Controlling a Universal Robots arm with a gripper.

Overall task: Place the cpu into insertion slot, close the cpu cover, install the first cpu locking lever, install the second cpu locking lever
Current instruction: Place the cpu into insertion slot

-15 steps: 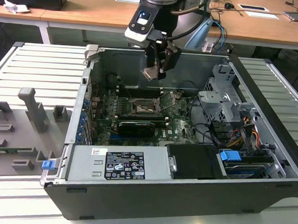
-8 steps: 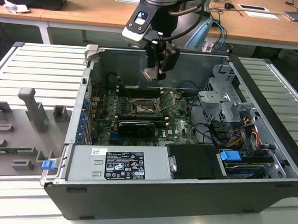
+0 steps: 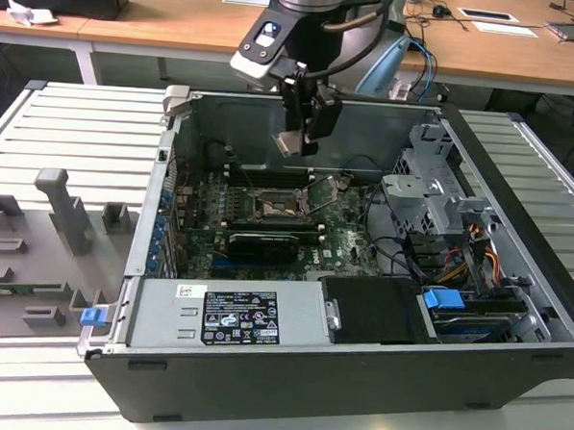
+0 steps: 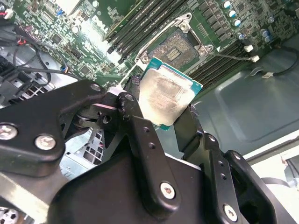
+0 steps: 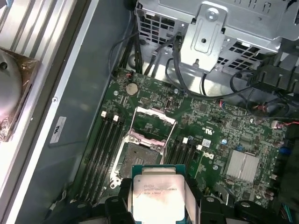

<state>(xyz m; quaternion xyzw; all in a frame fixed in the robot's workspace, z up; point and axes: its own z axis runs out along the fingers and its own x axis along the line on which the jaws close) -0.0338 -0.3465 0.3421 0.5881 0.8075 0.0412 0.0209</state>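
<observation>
— What is held by the black metal gripper (image 4: 161, 112)?

— The cpu (image 4: 164, 95), a small flat square chip, is clamped by two opposite edges between the fingers (image 4: 135, 121). A dull, smudged silver top with a thin teal-green border is seen in both wrist views.

— Where is the chip placed?

— It is held in the air inside the case, above the board and apart from the insertion slot (image 5: 138, 161), a square black socket whose dark pin field is left exposed. The cpu cover (image 5: 156, 115), a thin silvery frame plate, is swung up at the socket's edge.

— And what is seen beyond?

— The socket is ringed by a green circuit board (image 5: 210, 126) set in a dark grey computer case (image 3: 355, 392). The case is laid open on a ribbed light-grey table (image 3: 41, 125). Wooden desks (image 3: 182, 17) are seen behind it.
</observation>
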